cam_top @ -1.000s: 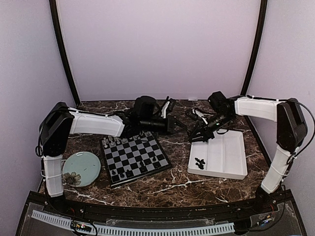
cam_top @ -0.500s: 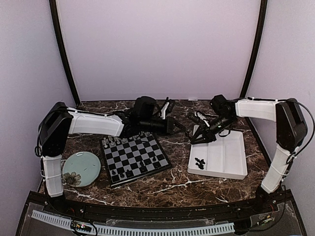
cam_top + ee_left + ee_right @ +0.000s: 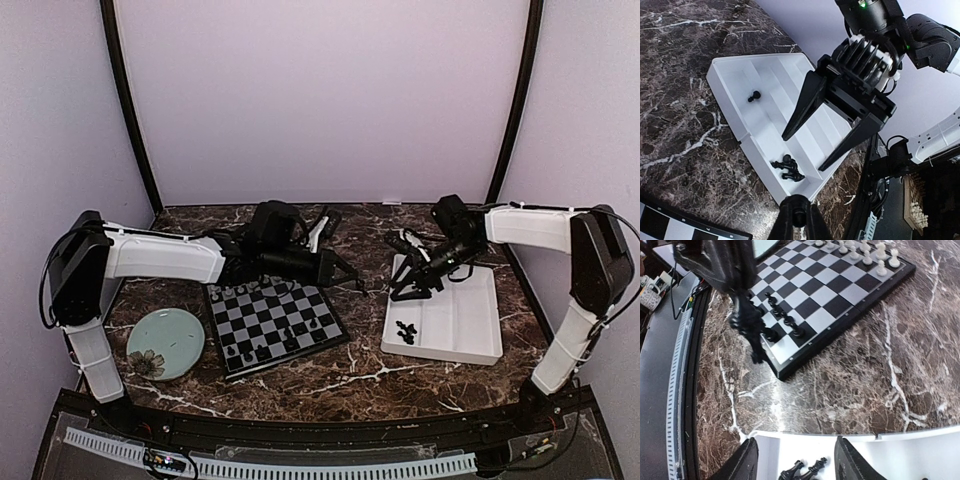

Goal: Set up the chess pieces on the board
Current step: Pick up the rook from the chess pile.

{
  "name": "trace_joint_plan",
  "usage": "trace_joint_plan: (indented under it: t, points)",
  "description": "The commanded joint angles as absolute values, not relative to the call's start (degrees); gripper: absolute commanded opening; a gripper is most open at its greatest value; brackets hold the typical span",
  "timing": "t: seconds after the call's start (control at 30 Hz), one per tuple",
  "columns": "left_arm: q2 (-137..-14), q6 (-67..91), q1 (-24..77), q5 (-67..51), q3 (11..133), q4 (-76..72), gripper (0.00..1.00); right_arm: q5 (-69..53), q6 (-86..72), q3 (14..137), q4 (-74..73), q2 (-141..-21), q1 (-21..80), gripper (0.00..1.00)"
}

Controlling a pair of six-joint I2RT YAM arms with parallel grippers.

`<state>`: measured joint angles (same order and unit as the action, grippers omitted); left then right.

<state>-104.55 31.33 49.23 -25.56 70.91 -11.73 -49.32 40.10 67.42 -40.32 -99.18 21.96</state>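
Observation:
The board point(image 3: 275, 322) lies left of centre, with white chess pieces point(image 3: 232, 290) along its far edge and a few black ones point(image 3: 300, 330) near its front right. My left gripper point(image 3: 350, 278) hangs just past the board's far right corner, and in the left wrist view point(image 3: 798, 219) it is shut on a small black piece point(image 3: 799, 216). My right gripper point(image 3: 408, 288) is open and empty over the left side of the white tray point(image 3: 455, 345). Below it lie a cluster of black pieces point(image 3: 787, 169) and a single black pawn point(image 3: 754, 95).
A round pale-green plate point(image 3: 165, 343) sits left of the board. In the right wrist view the board's corner point(image 3: 782, 371) is close to the tray's rim point(image 3: 805, 436), with a strip of marble table point(image 3: 850, 385) between them. The tray has raised divider walls.
My left arm has drawn back to the left, bringing its gripper nearer the board's right corner. My right gripper has shifted slightly right and stays open over the tray.

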Motion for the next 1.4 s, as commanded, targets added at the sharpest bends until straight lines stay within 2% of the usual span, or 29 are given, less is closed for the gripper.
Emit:
trace_joint_plan:
  t: [0.0,0.03,0.07,0.2,0.27,0.37,0.43,0.53,0.6,0.8,1.03,1.37]
  points:
    - [-102.55,33.15,49.12,-32.07,69.91,-19.68,0.00,-50.01,38.26,68.13,-37.59,-94.79,24.69,0.70]
    - [-102.74,33.41,49.13,-32.78,69.90,-20.26,0.00,-49.59,36.99,68.36,-36.69,-94.56,24.72,0.95]
    - [-102.79,33.66,49.13,-32.83,69.93,-20.69,0.00,-48.76,36.54,68.75,-36.42,-94.05,24.74,0.98]
    - [-101.72,33.10,49.13,-31.79,69.88,-19.49,0.00,-44.03,34.46,71.52,-35.78,-89.93,23.76,0.98]
    - [-100.95,32.36,49.17,-31.09,69.90,-18.84,0.00,-45.62,32.74,76.07,-38.38,-89.84,21.03,0.99]
    - [-100.43,31.71,49.13,-31.07,69.95,-19.00,0.00,-58.26,21.90,79.16,-35.74,-91.55,14.54,0.98]
    - [-100.50,31.93,49.13,-31.98,70.01,-20.10,0.00,-66.08,25.33,81.69,-43.82,-95.11,13.66,0.98]
    - [-100.86,32.48,49.13,-33.53,70.17,-21.16,0.00,-65.30,45.18,87.93,-62.12,-101.75,17.25,0.72]
    - [-101.01,32.78,49.10,-34.28,70.34,-21.64,0.00,-63.10,50.39,86.51,-64.53,-102.29,18.97,0.62]
    - [-101.07,33.28,49.09,-35.76,70.49,-22.56,0.00,-57.11,48.59,79.60,-56.56,-98.55,24.56,0.59]
    - [-101.74,34.12,49.05,-37.34,71.01,-23.74,0.00,-56.11,46.77,80.46,-55.15,-100.57,27.79,0.55]
    - [-102.69,35.00,49.12,-37.12,71.19,-24.97,0.00,-57.62,47.50,81.74,-56.84,-101.72,28.91,0.33]
